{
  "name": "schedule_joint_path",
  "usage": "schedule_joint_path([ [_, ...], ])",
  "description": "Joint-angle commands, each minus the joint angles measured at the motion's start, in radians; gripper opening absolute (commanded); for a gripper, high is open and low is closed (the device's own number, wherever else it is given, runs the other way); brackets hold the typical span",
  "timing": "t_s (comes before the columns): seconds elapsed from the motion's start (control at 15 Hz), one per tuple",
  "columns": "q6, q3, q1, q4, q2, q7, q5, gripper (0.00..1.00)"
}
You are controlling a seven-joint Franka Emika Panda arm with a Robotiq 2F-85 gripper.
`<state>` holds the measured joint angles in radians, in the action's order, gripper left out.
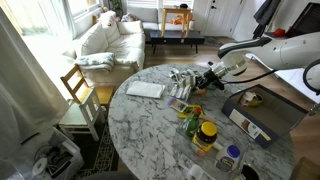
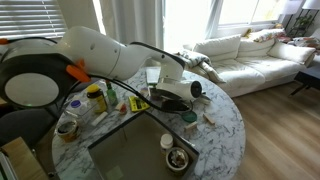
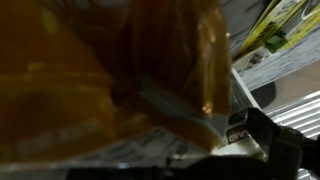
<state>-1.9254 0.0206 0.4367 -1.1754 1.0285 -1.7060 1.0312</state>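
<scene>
Hand [image 1: 205,80] is low over the round marble tabletop [image 1: 150,130], directly behind the yellow-lidded jar [image 1: 207,133] as an exterior view frames it, well apart from it. Same hand [image 2: 168,96] shows in both exterior views, dark against the clutter. Wrist view is almost fully blocked by an amber translucent wrapper [image 3: 90,80] right at the lens, blurred. It sits at the hand, so also behind the jar. Can't tell whether the fingers are spread or pinching it, and contact isn't visible. A grey-and-white striped cloth lies behind and slightly left of the jar, just beside the hand. White napkin [image 1: 145,89] is further left of the jar, bowl [image 1: 252,98] behind-right.
</scene>
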Motion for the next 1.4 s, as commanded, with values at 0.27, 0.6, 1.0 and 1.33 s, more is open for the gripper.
schedule_joint_path([
  [0.27, 0.011, -0.033, -0.013, -0.025, -0.049, 0.017, -0.044, 1.0],
  [0.6, -0.027, -0.058, -0.044, -0.066, -0.136, 0.089, -0.075, 1.0],
  [1.0, -0.122, -0.087, -0.078, -0.123, -0.239, 0.213, -0.064, 1.0],
  [1.33, -0.186, -0.047, -0.059, -0.08, -0.222, 0.241, -0.006, 1.0],
])
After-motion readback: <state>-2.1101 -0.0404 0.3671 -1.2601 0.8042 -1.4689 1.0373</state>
